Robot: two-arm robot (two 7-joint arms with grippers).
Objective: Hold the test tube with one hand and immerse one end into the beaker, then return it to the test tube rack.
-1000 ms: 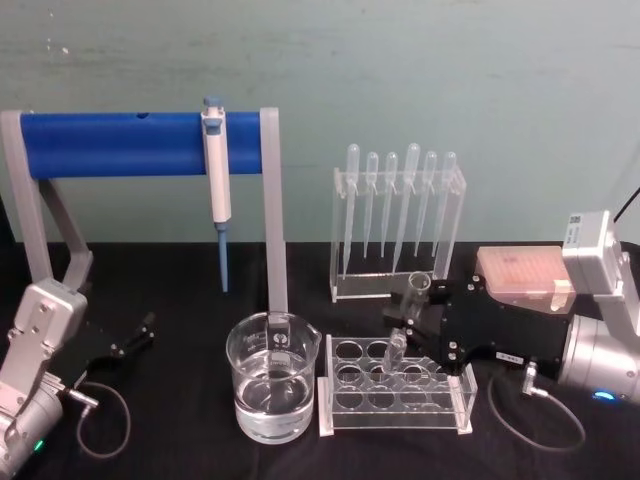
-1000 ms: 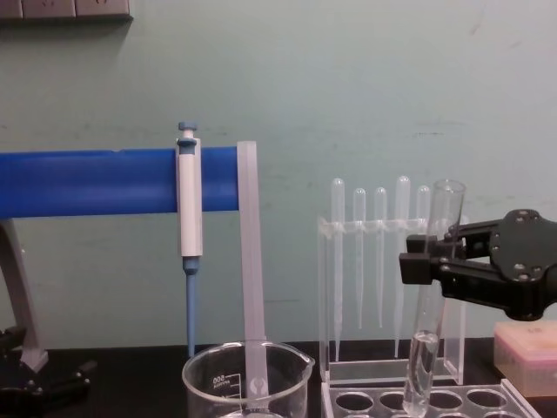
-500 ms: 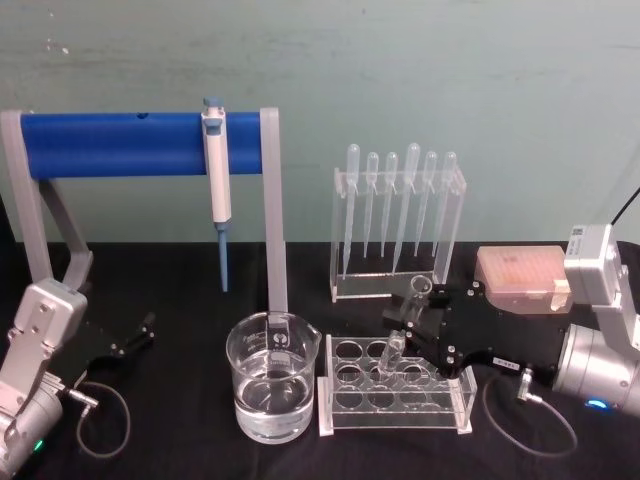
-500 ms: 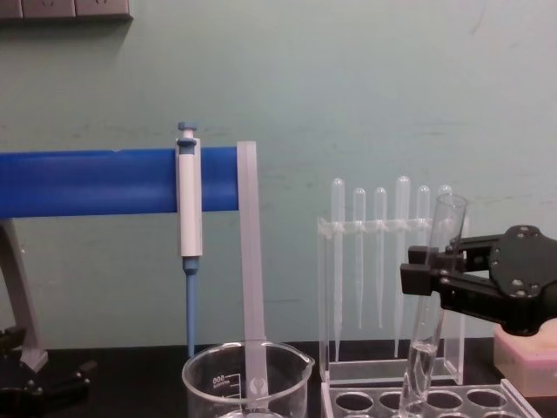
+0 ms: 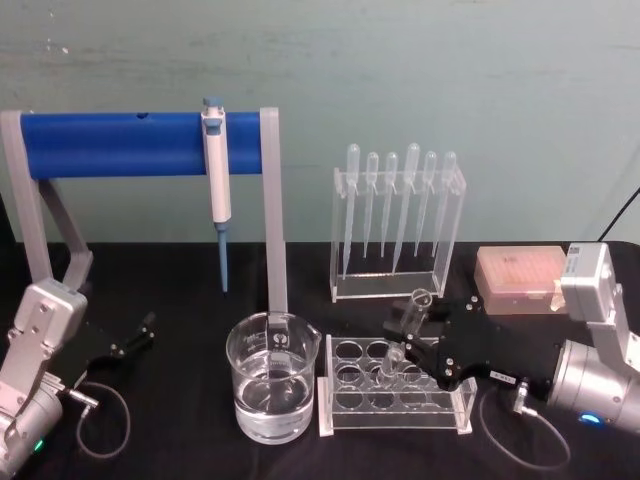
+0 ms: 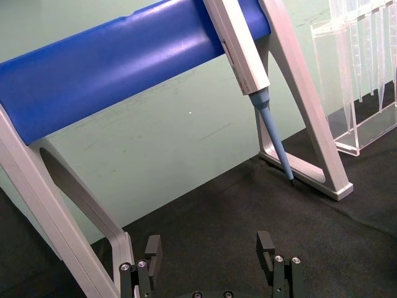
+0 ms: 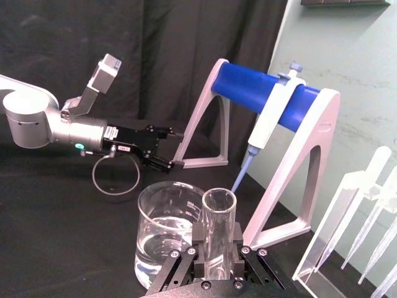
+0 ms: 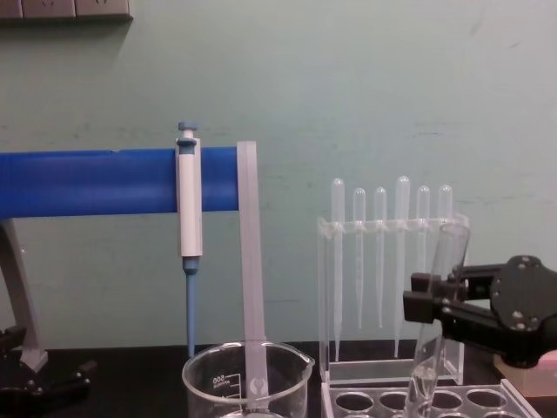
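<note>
My right gripper (image 5: 411, 331) is shut on the test tube (image 5: 391, 361), a clear glass tube held tilted, rim up. Its rounded bottom dips into a middle-row hole of the clear rack (image 5: 345, 415). In the chest view the test tube (image 8: 447, 250) leans right above the gripper (image 8: 426, 296). The right wrist view shows the tube's open rim (image 7: 219, 202) between the black fingers (image 7: 198, 239). The beaker (image 5: 272, 388), part filled with water, stands left of the rack and apart from the tube. My left gripper (image 6: 209, 248) rests open at the table's left (image 5: 133, 337).
A blue bar stand (image 5: 130, 143) holding a blue-and-white micropipette (image 5: 215, 165) rises behind the beaker. An acrylic holder with several plastic pipettes (image 5: 397, 215) stands behind the rack. A pink tip box (image 5: 518, 277) sits at the right. Black cloth covers the table.
My right gripper has sunk with the test tube. The tube's bottom has dropped lower into the rack. The left arm has not moved.
</note>
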